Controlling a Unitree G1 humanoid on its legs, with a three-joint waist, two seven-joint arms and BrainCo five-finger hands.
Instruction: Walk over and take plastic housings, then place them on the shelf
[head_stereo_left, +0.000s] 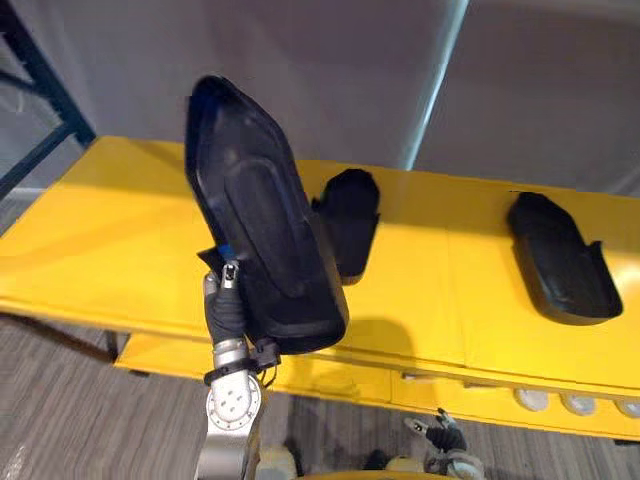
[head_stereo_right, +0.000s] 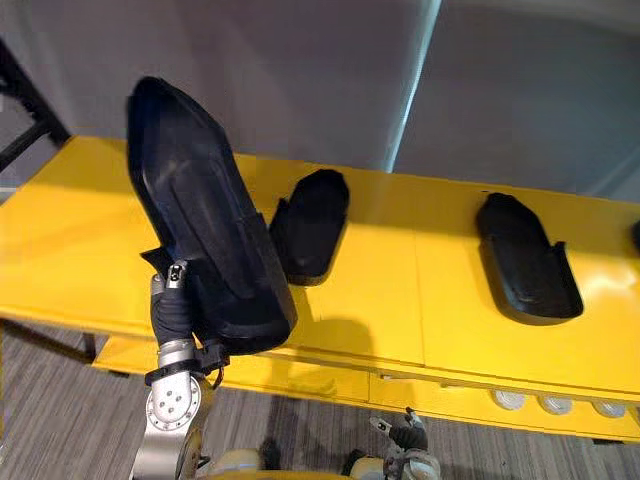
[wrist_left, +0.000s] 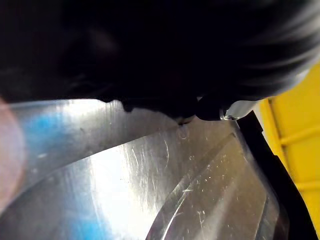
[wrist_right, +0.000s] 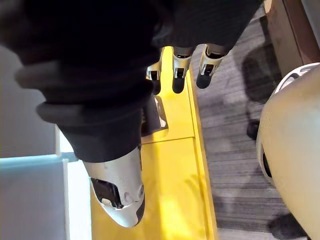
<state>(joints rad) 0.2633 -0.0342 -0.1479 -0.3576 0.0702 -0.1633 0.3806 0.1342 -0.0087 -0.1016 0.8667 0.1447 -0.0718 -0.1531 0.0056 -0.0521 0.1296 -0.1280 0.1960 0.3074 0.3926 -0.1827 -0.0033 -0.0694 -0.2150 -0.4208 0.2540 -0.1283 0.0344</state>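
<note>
Raised housing (head_stereo_left: 265, 230) on my left hand (head_stereo_left: 225, 305), over the yellow shelf's (head_stereo_left: 120, 230) near edge.
Its fingers grip the housing. A middle housing (head_stereo_left: 350, 215) sits behind and a right housing (head_stereo_left: 560, 260) lies apart. My right hand (head_stereo_left: 440, 432) hangs low, fingers (wrist_right: 206, 70) slack and empty. Grey wall (head_stereo_left: 330, 70), grey floor (head_stereo_left: 90, 410).

The left hand (head_stereo_left: 226, 305) is clad in a dark ribbed cover behind the fingers; further back from the fingers a black band is seen, then a round silver-grey wrist plate (head_stereo_left: 233, 398) dotted with small screw holes. The right hand (wrist_right: 95, 65) is clad in the same ribbed cover; its fingers (wrist_right: 207, 65) are silver with dark tips; apart from them a broad silver thumb (wrist_right: 120, 197) with a dark inset pad is shown.
</note>
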